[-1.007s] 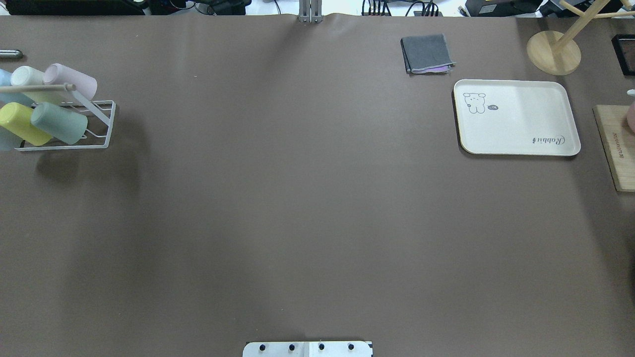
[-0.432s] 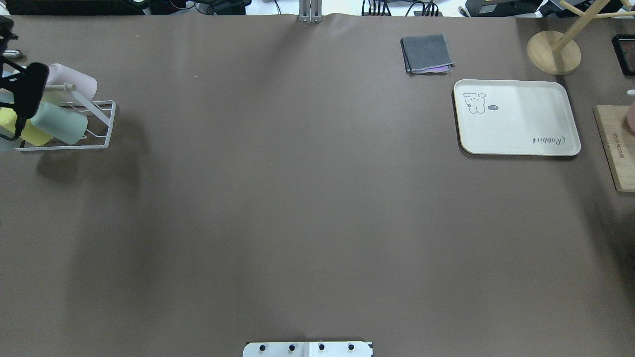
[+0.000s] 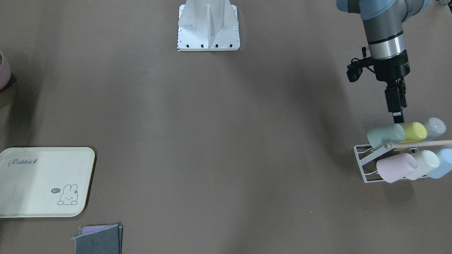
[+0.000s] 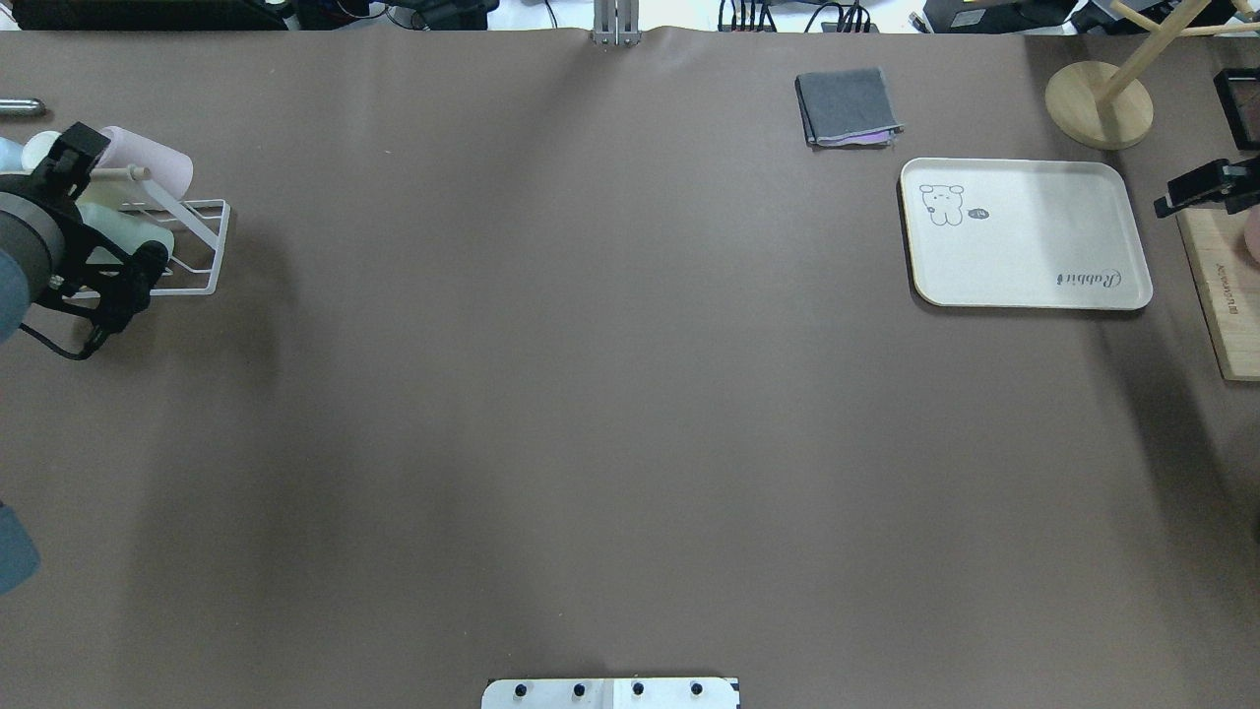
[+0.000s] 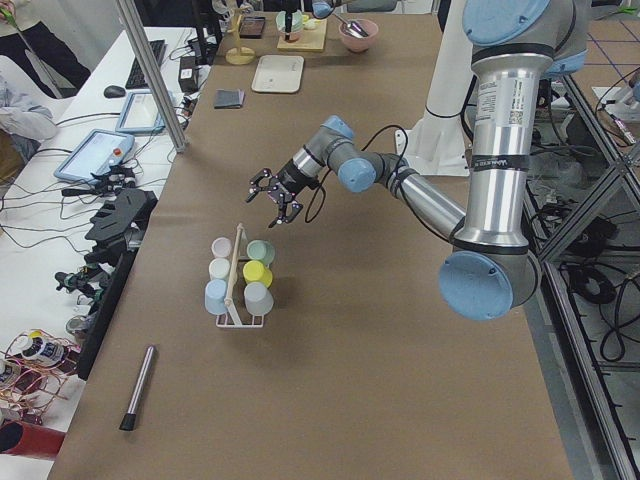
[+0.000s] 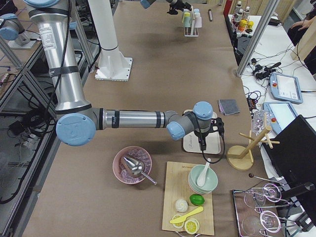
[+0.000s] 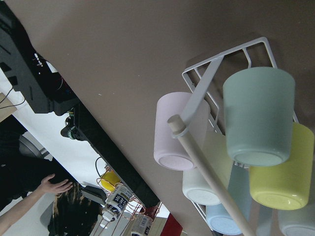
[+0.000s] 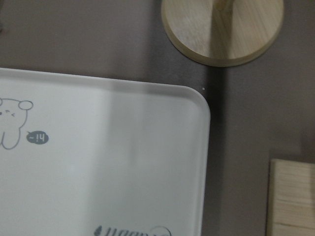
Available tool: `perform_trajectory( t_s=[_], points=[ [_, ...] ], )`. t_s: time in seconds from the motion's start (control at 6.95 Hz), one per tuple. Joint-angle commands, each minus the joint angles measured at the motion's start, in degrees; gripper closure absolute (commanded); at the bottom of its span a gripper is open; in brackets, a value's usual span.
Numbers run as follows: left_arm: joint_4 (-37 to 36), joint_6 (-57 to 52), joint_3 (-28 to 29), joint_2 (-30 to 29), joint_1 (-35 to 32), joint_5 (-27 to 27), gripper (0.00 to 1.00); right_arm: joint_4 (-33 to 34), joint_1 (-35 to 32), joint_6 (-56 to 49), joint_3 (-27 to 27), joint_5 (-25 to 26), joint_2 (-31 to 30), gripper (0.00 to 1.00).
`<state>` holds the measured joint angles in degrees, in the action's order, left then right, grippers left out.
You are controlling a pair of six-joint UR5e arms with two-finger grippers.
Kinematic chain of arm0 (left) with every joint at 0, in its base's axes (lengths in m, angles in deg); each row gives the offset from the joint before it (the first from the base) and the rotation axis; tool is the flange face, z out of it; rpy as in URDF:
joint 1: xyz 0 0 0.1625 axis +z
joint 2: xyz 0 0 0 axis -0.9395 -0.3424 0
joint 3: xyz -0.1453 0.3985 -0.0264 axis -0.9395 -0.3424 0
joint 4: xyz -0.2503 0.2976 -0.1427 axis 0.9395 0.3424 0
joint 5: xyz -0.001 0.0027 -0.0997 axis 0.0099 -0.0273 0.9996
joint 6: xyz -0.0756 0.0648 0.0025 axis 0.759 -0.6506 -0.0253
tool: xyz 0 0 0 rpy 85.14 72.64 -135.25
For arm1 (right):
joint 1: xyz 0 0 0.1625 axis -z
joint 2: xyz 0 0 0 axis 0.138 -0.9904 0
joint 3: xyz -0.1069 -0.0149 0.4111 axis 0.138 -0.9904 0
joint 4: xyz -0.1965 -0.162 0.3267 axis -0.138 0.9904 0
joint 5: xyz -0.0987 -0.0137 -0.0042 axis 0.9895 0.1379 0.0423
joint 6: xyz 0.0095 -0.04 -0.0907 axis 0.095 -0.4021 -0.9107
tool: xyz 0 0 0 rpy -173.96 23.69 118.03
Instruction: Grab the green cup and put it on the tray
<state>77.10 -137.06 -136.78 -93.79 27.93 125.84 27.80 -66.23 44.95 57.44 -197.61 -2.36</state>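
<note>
The green cup (image 3: pixel 385 135) lies on its side on the white wire rack (image 3: pixel 363 165), at the near end of the row beside a yellow cup. It is right of centre in the left wrist view (image 7: pixel 258 115) with its base toward the camera. My left gripper (image 3: pixel 398 120) hangs just above it, apart from it, open and empty. In the overhead view the left wrist hides most of the cup. The cream tray (image 4: pixel 1024 236) with its bunny drawing lies bare at the far right. My right gripper (image 4: pixel 1166 205) is by the tray's right edge; it is open.
The rack also holds a yellow cup (image 3: pixel 415 131), a pink cup (image 3: pixel 395 167), a cream cup (image 3: pixel 425 164) and blue ones, with a wooden rod (image 3: pixel 420 144) across them. A folded grey cloth (image 4: pixel 849 106), a wooden stand (image 4: pixel 1098 103) and a wooden board (image 4: pixel 1221 295) surround the tray.
My left arm has come in from the left edge and now sits over the rack. My right gripper has entered at the right edge beside the tray. The cups and tray have not moved.
</note>
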Motion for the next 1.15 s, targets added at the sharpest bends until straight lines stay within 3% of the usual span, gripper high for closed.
perform_trajectory(
  t_s=[0.0,0.14,0.58,1.01],
  points=[
    [7.52,-0.03,0.09,5.99,3.19,-2.01,0.02,-6.54,2.61,0.25,-7.2,0.33,3.37,0.02],
    [9.4,0.06,0.44,7.33,3.81,-2.1,0.02,-10.76,3.23,0.16,-10.72,0.5,3.46,0.02],
    [13.78,0.5,5.78,6.21,5.57,-5.24,0.02,-11.68,3.93,0.16,-14.08,0.77,3.64,0.03],
    [15.57,0.5,9.67,4.1,7.06,-8.23,0.02,-11.42,3.94,0.25,-17.16,0.68,4.34,0.16]
  ],
)
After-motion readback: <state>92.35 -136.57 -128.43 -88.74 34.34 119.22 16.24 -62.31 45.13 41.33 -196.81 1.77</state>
